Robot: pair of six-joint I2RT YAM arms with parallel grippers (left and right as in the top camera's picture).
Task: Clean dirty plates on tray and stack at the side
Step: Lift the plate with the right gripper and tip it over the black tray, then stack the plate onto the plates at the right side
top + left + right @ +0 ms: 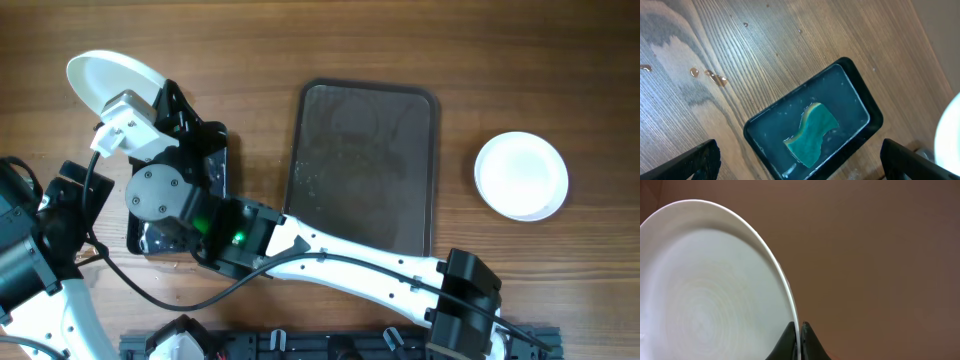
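My right gripper is shut on the rim of a white plate, which stands on edge and looks clean in the right wrist view. From overhead that plate hangs at the far left, just beyond the small black tray. The large dark brown tray lies in the middle with no plates on it. A stack of white plates sits to its right. My left gripper is open, its fingers wide apart above the black tray, where a green sponge lies in water.
My right arm reaches across the front of the table from the lower right to the far left. Water drops lie on the wood beside the black tray. The held plate's rim shows at the right edge of the left wrist view.
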